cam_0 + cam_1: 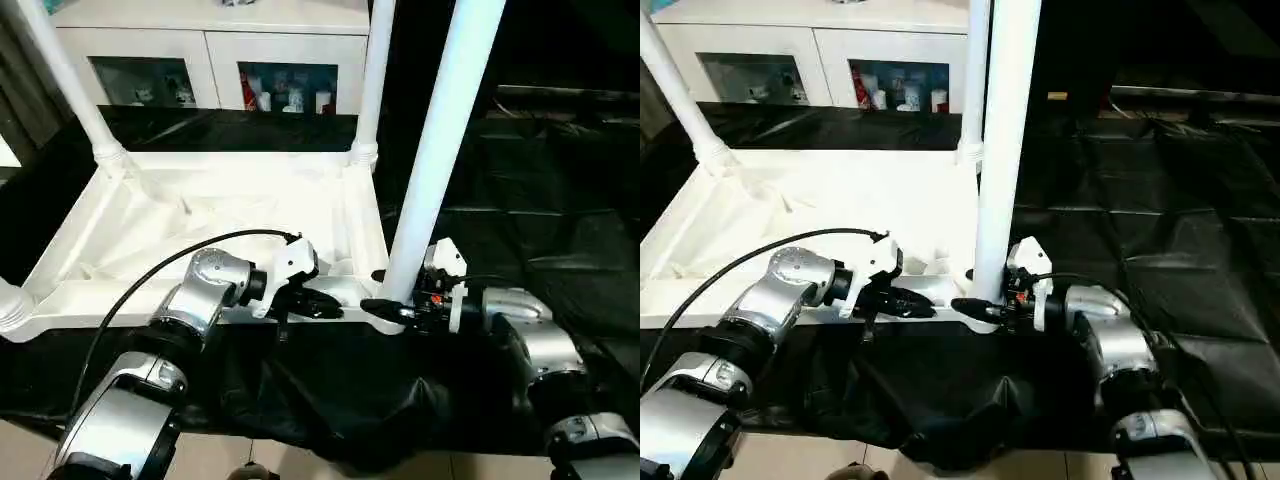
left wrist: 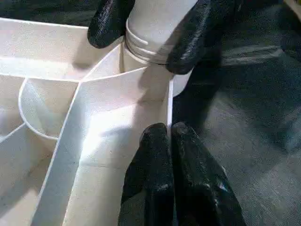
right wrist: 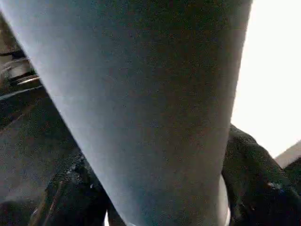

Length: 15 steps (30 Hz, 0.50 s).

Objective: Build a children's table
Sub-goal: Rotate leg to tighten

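**Mia:** What is on the far left?

**Ben:** A white leg (image 1: pixel 12 303) stands in the near left corner of the tabletop (image 1: pixel 200 215). The tabletop lies upside down on a black sheet (image 1: pixel 560 230), so its ribs face up.

**Mia:** And the next thing?

**Ben:** Another leg (image 1: pixel 70 85) stands in the far left corner and leans a little. Behind it is a white cabinet (image 1: pixel 215 50) with glass doors.

**Mia:** What is the left gripper (image 1: pixel 318 302) doing?

**Ben:** It is at the near edge of the tabletop, close to the near right corner. Its two black fingers (image 2: pixel 160 188) are pressed together, pinching the thin rim wall between them.

**Mia:** Then what?

**Ben:** A third leg (image 1: pixel 372 80) stands in the far right corner. A fourth leg (image 1: pixel 440 140), the big one up front, stands in the round socket at the near right corner.

**Mia:** And the right gripper (image 1: pixel 392 308)?

**Ben:** Its fingers (image 2: pixel 109 23) hug the bottom of that fourth leg, one on each side, just above the socket. It is holding the leg tight.
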Motion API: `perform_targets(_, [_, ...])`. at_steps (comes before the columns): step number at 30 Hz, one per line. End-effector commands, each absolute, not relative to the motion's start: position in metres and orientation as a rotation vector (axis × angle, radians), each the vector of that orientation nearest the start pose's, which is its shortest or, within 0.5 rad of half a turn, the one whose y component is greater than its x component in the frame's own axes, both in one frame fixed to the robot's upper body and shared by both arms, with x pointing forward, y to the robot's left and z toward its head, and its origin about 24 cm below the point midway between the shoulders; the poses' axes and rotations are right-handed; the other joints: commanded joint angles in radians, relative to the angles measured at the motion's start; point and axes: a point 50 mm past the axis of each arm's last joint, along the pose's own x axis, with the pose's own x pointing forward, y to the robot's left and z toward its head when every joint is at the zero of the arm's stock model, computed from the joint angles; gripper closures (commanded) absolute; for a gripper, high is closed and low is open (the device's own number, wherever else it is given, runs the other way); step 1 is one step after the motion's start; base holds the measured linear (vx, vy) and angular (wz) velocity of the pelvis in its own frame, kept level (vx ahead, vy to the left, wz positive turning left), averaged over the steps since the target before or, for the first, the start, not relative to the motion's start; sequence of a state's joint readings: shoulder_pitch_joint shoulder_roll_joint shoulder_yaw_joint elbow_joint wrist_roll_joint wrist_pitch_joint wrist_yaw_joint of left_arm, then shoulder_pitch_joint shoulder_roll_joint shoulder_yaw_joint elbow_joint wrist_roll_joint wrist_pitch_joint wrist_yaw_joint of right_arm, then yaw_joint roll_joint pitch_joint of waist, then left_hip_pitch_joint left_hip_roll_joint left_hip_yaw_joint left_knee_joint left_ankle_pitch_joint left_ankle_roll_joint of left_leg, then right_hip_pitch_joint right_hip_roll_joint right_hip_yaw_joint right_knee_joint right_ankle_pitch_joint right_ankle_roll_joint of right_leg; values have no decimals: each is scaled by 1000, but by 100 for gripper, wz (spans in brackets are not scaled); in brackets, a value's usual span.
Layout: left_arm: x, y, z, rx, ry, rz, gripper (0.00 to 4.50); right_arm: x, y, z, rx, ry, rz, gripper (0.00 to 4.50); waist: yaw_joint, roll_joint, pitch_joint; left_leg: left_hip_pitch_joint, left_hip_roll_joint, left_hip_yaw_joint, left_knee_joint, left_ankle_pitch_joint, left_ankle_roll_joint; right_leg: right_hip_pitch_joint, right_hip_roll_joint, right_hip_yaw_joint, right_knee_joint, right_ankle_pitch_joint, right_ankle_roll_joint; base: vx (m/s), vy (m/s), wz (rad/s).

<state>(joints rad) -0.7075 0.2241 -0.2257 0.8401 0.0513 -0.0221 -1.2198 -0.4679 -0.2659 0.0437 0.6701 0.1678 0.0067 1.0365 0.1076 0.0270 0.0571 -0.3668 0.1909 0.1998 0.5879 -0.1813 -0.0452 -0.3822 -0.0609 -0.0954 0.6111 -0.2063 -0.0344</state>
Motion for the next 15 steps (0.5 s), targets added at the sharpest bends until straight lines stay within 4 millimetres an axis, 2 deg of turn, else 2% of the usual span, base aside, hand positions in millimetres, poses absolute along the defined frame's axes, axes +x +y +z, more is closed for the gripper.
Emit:
perform_targets(1, [338, 86, 58, 265, 306, -1299, 450, 307, -140, 8, -10, 349, 941, 184, -9, -12, -58, 17, 58, -31, -68, -188, 51, 34, -110, 64, -95, -290, -185, 0, 0, 0])
perform_targets(2, [339, 85, 58, 265, 303, -1280, 450, 308, -139, 6, -4, 351, 901, 184, -13, -18, -58, 16, 56, -32, -68, -200, 42, 40, -111, 63, -100, -332, -171, 0, 0, 0])
perform_targets(3, [343, 79, 59, 263, 296, -1228, 450, 313, -135, 0, 37, 369, 775, 185, -18, -14, -55, 18, 57, -31, -69, -208, 39, 32, -111, 67, -103, -347, -166, 0, 0, 0])
perform_targets(4, [346, 75, 59, 261, 292, -1198, 450, 314, -132, -4, 66, 383, 707, 185, -21, -11, -53, 19, 55, -33, -71, -218, 34, 31, -110, 66, -105, -365, -162, 0, 0, 0])
perform_targets(5, [346, 74, 59, 260, 292, -1193, 450, 315, -131, -5, 70, 386, 698, 185, -24, -13, -57, 21, 55, -35, -72, -229, 26, 35, -111, 65, -107, -381, -157, 0, 0, 0])
perform_targets(7, [351, 64, 61, 248, 286, -1126, 450, 318, -119, -7, 106, 394, 605, 185, -27, -6, -57, 21, 56, -35, -71, -223, 27, 33, -110, 68, -106, -350, -157, 0, 0, 0])
perform_targets(8, [352, 62, 62, 244, 283, -1116, 450, 319, -116, -7, 114, 397, 588, 185, -30, -10, -58, 19, 55, -34, -71, -219, 28, 34, -107, 68, -102, -325, -163, 0, 0, 0])
perform_targets(9, [354, 57, 63, 231, 283, -1087, 450, 323, -110, -6, 121, 397, 542, 185, -29, -6, -61, 18, 53, -32, -69, -205, 31, 36, -108, 69, -101, -298, -169, 0, 0, 0])
perform_targets(13, [356, 51, 62, 246, 289, -1048, 450, 329, -96, -3, 130, 395, 512, 185, -29, -6, -63, 14, 50, -30, -65, -182, 47, 40, -107, 67, -97, -249, -178, 0, 0, 0])
perform_targets(15, [356, 47, 63, 261, 279, -1054, 450, 329, -80, 7, 83, 328, 629, 185, -26, -3, -63, 12, 50, -31, -65, -182, 55, 41, -108, 67, -98, -248, -174, 0, 0, 0])
